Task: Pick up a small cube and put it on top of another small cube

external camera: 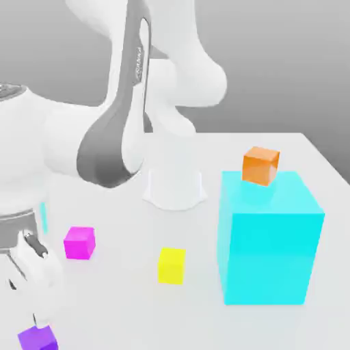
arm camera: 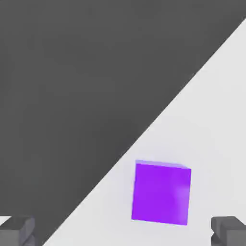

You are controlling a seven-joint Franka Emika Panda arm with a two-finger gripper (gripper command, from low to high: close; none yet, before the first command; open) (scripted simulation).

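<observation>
Low over the near corner of the white table (external camera: 287,147), the Panda arm's gripper (arm camera: 122,230) hangs above the violet-purple cube (arm camera: 161,193), its two dark fingertips (arm camera: 17,229) spread wide on either side with nothing between them. That spacing looks deliberate: the jaws stand well apart from the cube's faces, leaving room to drop around it before any squeeze.

The violet-purple cube sits flat on the table at the bottom of the exterior view's left, just under the white hand, and close to the table's edge; the hand view shows the dark floor beginning a short way beyond it. A descent here leaves little margin on that side, so a nudge toward the edge could send the cube off.

Elsewhere the surface is roomy. The magenta-pink cube (external camera: 79,243) rests nearby, apart from the hand, and the yellow cube (external camera: 171,265) lies further toward the exterior view's right, each with bare table around it and each a likely base for stacking. The big cyan block (external camera: 270,239) stands beyond, carrying an orange cube (external camera: 260,165) near its back corner. The grasp is judged not yet begun.
</observation>
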